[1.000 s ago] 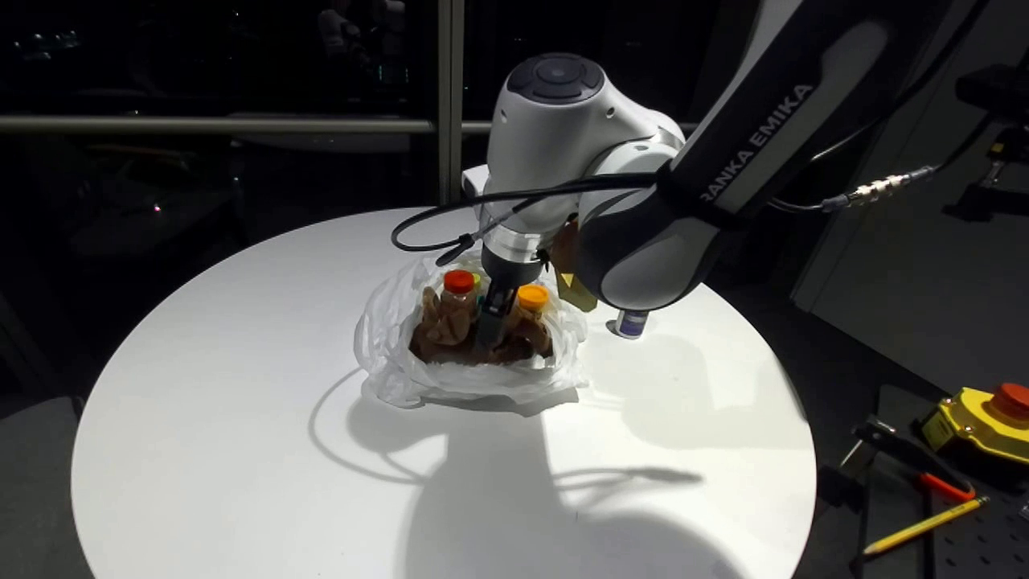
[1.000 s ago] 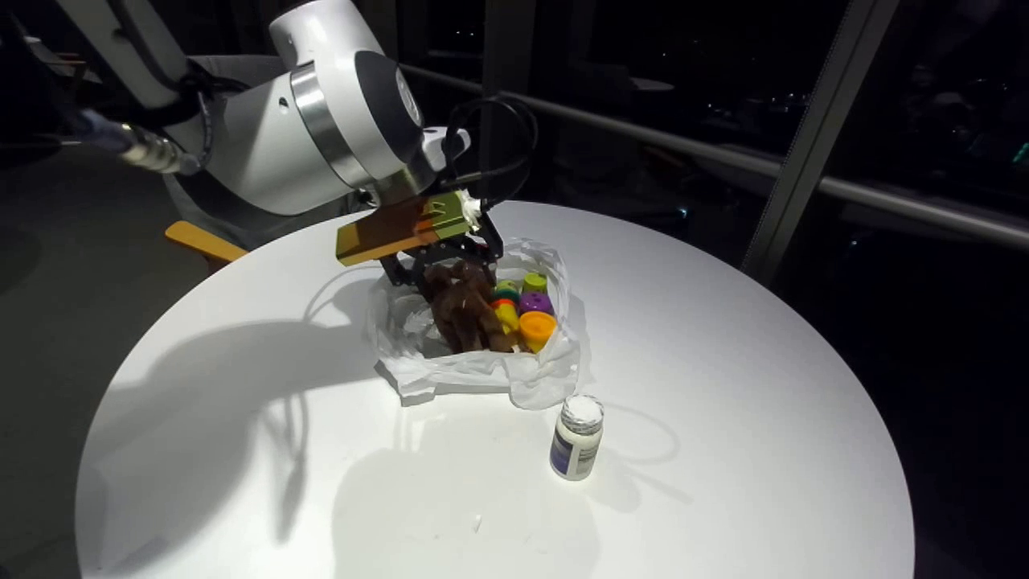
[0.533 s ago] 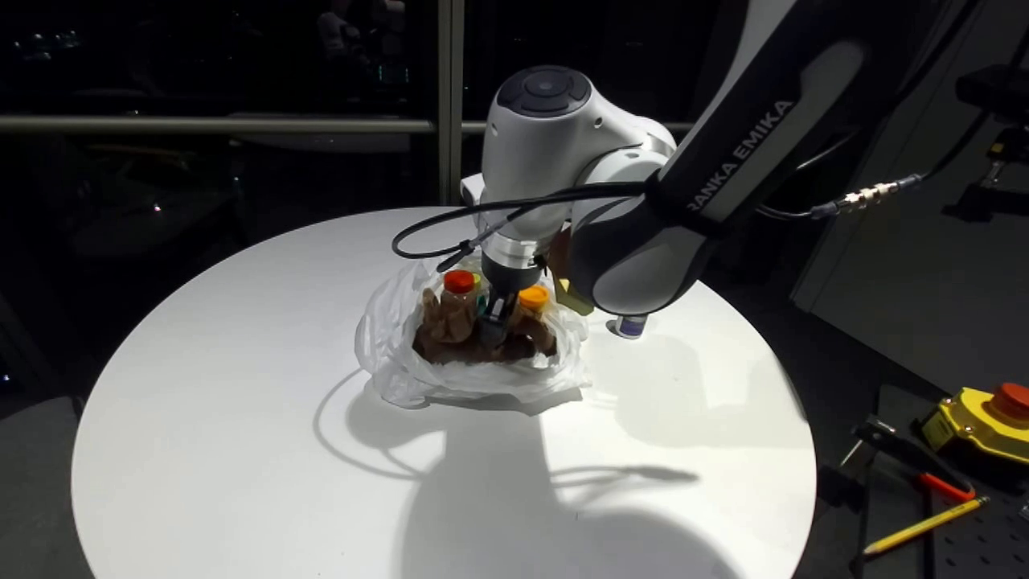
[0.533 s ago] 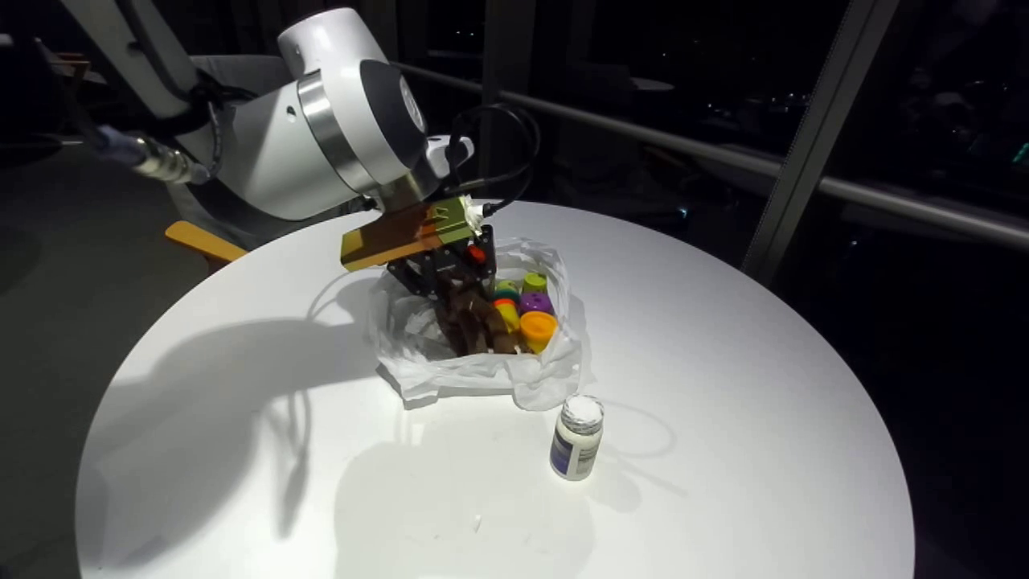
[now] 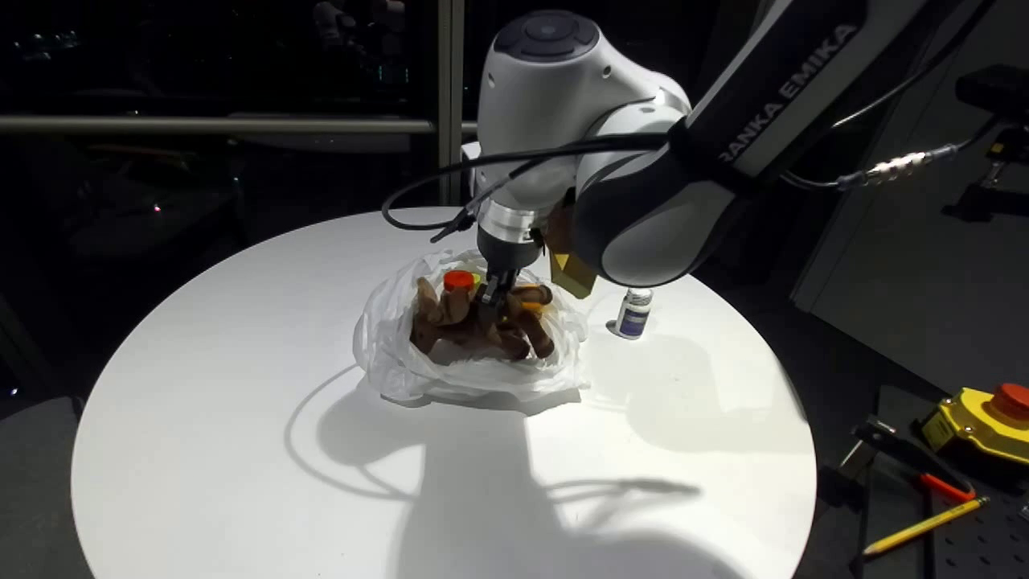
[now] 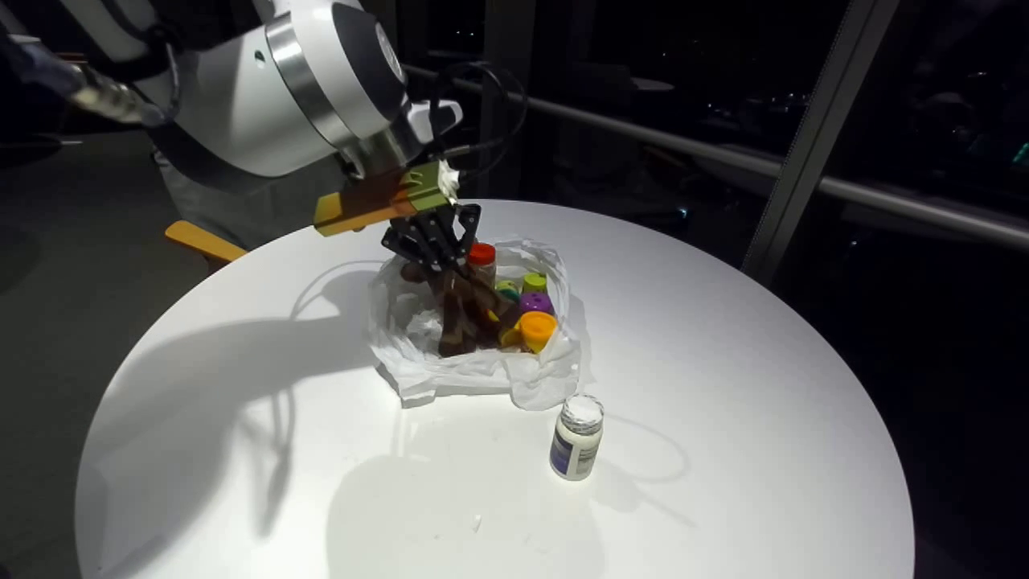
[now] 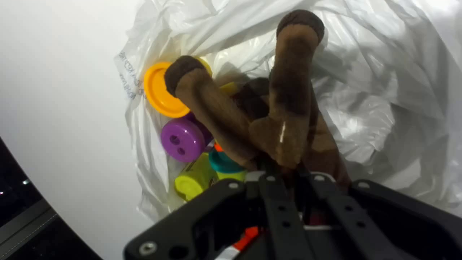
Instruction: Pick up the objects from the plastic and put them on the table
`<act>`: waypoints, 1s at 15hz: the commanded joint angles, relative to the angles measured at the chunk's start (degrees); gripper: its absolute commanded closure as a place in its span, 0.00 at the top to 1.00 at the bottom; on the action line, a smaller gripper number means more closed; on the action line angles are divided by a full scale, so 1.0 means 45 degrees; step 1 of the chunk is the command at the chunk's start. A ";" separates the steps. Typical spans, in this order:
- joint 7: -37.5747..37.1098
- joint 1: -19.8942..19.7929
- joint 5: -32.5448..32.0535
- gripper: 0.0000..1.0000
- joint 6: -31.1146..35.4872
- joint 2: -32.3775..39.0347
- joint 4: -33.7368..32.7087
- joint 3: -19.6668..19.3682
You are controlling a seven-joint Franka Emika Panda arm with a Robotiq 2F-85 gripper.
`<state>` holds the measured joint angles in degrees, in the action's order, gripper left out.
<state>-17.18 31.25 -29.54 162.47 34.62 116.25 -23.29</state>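
Dark windows (image 6: 659, 88) fill the background, and a broad shadow (image 5: 482, 498) falls across a round white bench (image 5: 225, 378). On the bench sits a wrinkled, whitish plastic bag (image 6: 498, 371), its mouth spread wide. There the gripper (image 7: 283, 168) has its jaws drawn close together, pinching a brown plush toy (image 7: 287, 115) whose two dark-tipped limbs reach away from it; in the wrist view one of them overlaps the rim of an orange-lidded tub (image 7: 158, 92). Most of the toy is inside the bag; whether it touches the bottom does not show. Beside it in the bag lie a purple piece (image 7: 183, 140) with two small hollows, a yellow-green tub (image 7: 195, 180) and a teal-lidded tub (image 7: 225, 162) partly hidden by the toy. In both exterior views a red-lidded jar (image 6: 482, 255) stands in the bag just beside the gripper. A white bottle (image 6: 575, 446) stands upright on the bench, near the bag. Off the bench, a red-topped yellow box (image 5: 965, 426) rests near a yellow pencil (image 5: 924, 527).
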 commanded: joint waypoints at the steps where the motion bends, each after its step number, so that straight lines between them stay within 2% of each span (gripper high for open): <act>1: -0.1913 0.1591 -0.1405 0.03 -0.0817 -0.2554 0.1535 -0.0850; 3: -0.2907 0.1929 -0.2399 0.03 -0.1666 -0.3820 0.2036 -0.0592; 5: -0.4945 0.2335 -0.4245 0.03 -0.2840 -0.5063 0.2360 -0.0306; 6: -0.5853 0.3605 -0.4848 0.03 -0.3308 -0.5419 0.2465 -0.1270; 7: -0.6883 0.3847 -0.5810 0.03 -0.4143 -0.5712 0.2454 -0.1197; 10: -0.8629 0.4484 -0.7645 0.03 -0.6821 -0.6400 0.2501 -0.1028; 11: -0.9035 0.2350 -0.8207 0.03 -0.7915 -0.6589 0.2443 0.1301; 12: -0.9206 0.1976 -0.8328 0.03 -0.8686 -0.6472 0.2440 0.1692; 15: -0.9039 -0.0060 -0.7955 0.03 -1.0493 -0.6152 0.2543 0.3473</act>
<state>-56.78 39.50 -64.37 121.11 6.94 126.90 -14.88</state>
